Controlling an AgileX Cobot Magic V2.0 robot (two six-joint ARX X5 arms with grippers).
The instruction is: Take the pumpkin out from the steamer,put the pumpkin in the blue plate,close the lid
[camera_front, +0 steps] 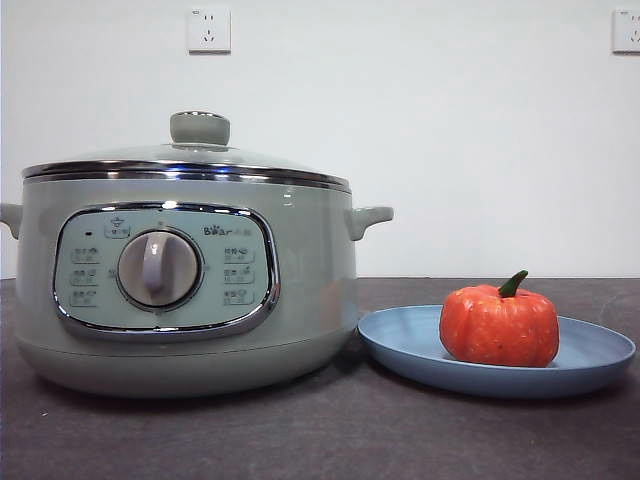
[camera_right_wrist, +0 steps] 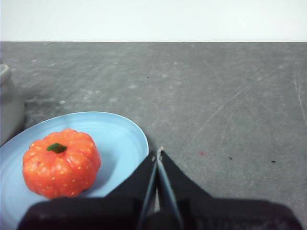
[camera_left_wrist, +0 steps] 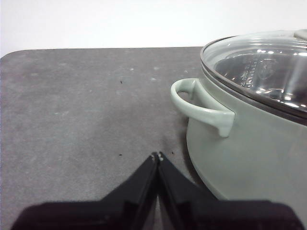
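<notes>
Front view: the steamer (camera_front: 185, 285), a sage-green "Bear" cooker with a grey dial, is standing on the dark table (camera_front: 320, 440). The glass lid (camera_front: 190, 155) is sitting closed on its chrome rim, knob up. Just beside it, the blue plate (camera_front: 590, 355) is lying flat, and the pumpkin (camera_front: 499, 325) is resting upright on the plate, green stem pointing up. Two wall sockets (camera_front: 208, 29) are showing on the white wall behind.

Left wrist view: the left gripper (camera_left_wrist: 158, 155) is hanging over bare table beside the steamer's side handle (camera_left_wrist: 201, 106), jaws pressed together, gripping nothing.

Right wrist view: the right gripper (camera_right_wrist: 158, 152) is hovering just beside the plate's rim, jaws closed and empty; the pumpkin is sitting on the plate.
</notes>
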